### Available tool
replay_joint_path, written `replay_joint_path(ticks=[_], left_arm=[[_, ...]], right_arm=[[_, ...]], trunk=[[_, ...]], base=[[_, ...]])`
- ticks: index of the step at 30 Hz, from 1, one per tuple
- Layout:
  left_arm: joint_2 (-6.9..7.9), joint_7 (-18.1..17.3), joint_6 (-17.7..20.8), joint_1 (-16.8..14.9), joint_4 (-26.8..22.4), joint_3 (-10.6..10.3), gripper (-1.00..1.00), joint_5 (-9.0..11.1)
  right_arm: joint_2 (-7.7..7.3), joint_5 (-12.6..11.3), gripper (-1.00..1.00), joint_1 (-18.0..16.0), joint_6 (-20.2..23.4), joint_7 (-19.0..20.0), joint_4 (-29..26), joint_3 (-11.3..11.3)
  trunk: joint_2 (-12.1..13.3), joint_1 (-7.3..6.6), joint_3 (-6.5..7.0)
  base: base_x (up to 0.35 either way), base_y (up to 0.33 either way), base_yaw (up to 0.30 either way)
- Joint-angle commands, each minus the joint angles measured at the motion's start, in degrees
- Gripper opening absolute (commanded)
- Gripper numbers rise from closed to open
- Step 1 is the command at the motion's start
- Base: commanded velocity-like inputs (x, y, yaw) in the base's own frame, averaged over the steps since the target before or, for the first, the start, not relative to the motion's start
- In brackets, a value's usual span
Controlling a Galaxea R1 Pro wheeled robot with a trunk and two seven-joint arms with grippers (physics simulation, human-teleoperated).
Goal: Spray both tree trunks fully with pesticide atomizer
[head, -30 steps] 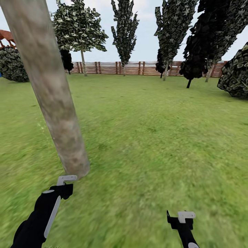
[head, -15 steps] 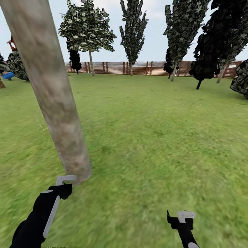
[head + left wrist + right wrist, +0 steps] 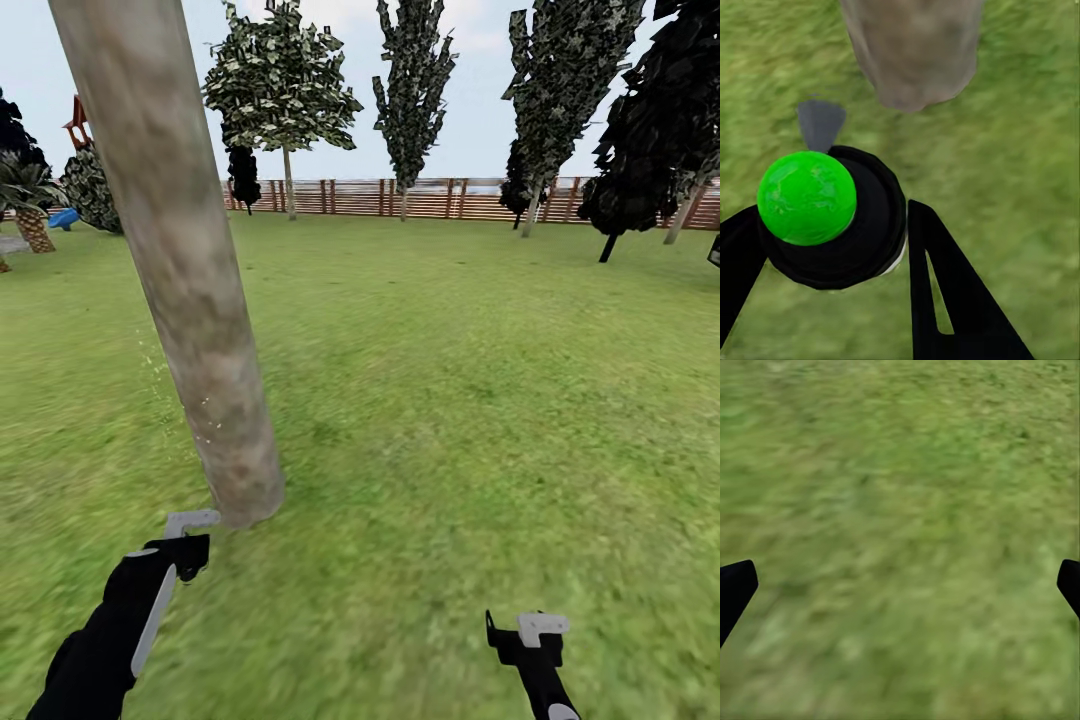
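atomizer (image 3: 825, 217) clamped in left gripper (image 3: 832, 247), tree trunk (image 3: 190, 270) just ahead

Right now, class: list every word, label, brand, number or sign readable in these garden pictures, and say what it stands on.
None: no readable text.
Green-capped black atomizer in the left gripper: no label visible.
Thick pale grey-brown tree trunk: only mottled bark.
Brown slatted wooden fence: no sign.
Blue object far off: too small to tell.

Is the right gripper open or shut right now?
Open. In the right wrist view the right gripper has its fingertips at opposite edges, with bare grass between them.
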Motion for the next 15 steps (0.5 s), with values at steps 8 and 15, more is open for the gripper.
replay_joint_path(ticks=[8,15], left_arm=[[3.30,-0.5,-1.2,-4.1,3.2,-4.4,-1.00,0.6],[3.53,-0.7,-1.1,-7.2,3.4,-3.7,-1.00,0.5]], right_arm=[[0.01,0.0,1.00,0.0,0.0,0.0,0.0,0.0],[0.00,0.0,1.00,0.0,0.0,0.0,0.1,0.0]], trunk=[[0.0,0.00,0.00],[0.0,0.00,0.00]], base=[[0.000,0.000,0.000],[0.000,0.000,0.000]])
